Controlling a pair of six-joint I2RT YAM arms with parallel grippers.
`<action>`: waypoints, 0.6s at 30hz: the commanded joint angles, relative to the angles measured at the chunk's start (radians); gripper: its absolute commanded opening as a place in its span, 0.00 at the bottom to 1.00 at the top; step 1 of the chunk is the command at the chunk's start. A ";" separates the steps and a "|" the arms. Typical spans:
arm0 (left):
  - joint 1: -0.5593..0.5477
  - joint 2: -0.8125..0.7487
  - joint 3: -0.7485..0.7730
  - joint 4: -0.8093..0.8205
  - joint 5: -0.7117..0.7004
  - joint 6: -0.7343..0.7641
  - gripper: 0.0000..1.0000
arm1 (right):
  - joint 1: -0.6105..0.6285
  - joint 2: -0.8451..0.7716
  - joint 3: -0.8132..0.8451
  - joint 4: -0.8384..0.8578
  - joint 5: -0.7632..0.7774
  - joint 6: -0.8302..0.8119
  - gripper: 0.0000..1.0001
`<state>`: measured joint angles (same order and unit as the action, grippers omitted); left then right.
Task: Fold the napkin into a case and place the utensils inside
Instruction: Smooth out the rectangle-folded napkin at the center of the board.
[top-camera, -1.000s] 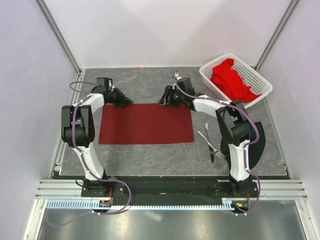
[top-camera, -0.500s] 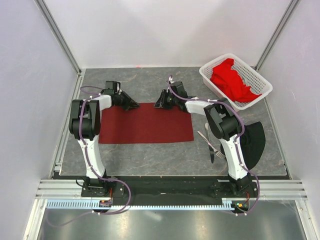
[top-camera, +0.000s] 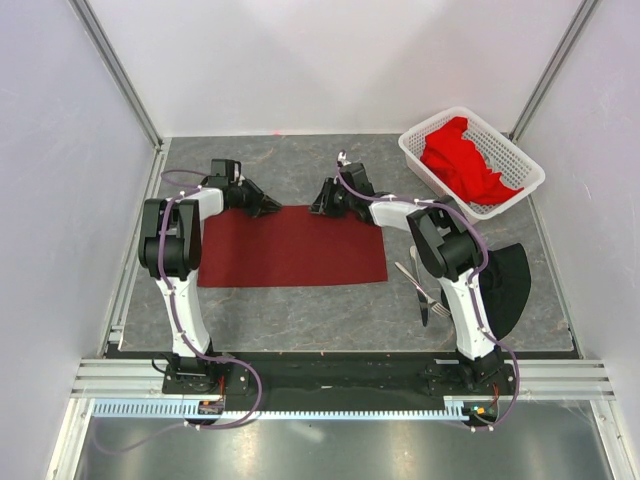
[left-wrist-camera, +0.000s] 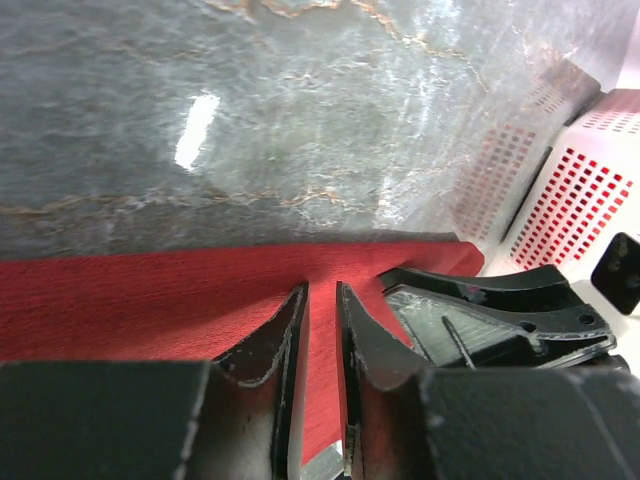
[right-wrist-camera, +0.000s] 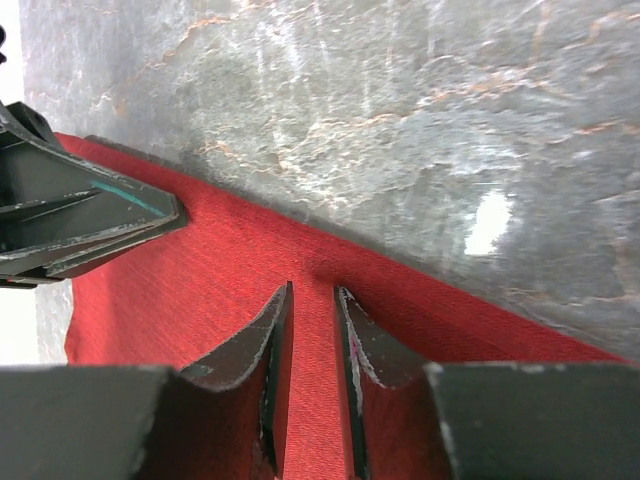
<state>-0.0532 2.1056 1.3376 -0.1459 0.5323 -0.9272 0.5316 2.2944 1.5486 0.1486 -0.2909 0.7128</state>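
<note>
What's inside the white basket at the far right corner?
A crumpled bright red cloth fills most of the basket. Anything lying beneath that cloth is covered and cannot be seen.

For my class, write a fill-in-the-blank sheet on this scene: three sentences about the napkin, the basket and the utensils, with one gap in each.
1. The left tool and the right tool are both near the napkin's ____ edge.
2. The white basket holds a crumpled bright ____ cloth.
3. The utensils lie to the ____ of the napkin.

Missing words: far; red; right.
</note>
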 joint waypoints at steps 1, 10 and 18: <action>-0.010 -0.001 0.018 0.034 0.032 -0.028 0.22 | 0.022 -0.053 0.005 0.055 0.030 0.033 0.30; -0.004 0.007 0.020 0.049 -0.003 -0.035 0.22 | -0.005 -0.013 0.056 0.014 -0.004 -0.004 0.30; 0.004 0.047 0.057 0.006 -0.028 -0.009 0.22 | -0.103 -0.021 -0.018 0.045 -0.063 -0.029 0.30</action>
<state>-0.0555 2.1319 1.3499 -0.1291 0.5255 -0.9344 0.4789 2.2940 1.5581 0.1623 -0.3191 0.7105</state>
